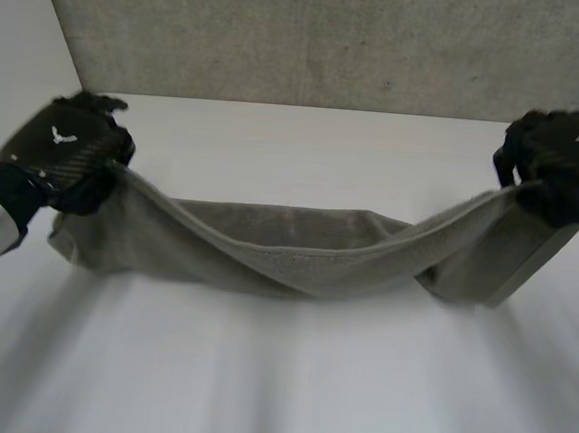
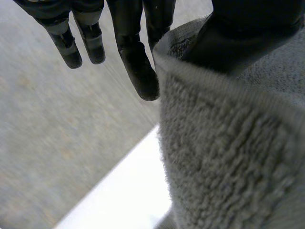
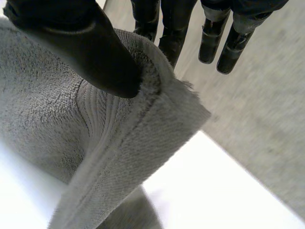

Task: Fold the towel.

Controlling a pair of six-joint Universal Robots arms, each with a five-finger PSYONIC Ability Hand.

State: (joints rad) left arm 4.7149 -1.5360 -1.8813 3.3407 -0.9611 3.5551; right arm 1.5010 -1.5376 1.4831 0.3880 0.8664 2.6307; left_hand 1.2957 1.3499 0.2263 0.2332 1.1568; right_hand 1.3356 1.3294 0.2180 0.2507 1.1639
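Left hand point(image 1: 64, 144) and right hand point(image 1: 565, 163) are each pinching an end of the towel point(image 1: 287, 246) between thumb and fingers point(image 3: 171, 28), its middle sagging above the worktop point(image 1: 277, 376) before a grey wall point(image 1: 314, 38).

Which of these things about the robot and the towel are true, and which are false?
1. The towel is grey. True.
2. The left hand grips one end of the towel. True.
3. The right hand is open and away from the towel. False: it pinches the towel's other end between its thumb and fingers.
4. The towel lies flat on the table. False: both ends are held up and the middle sags low between the hands.
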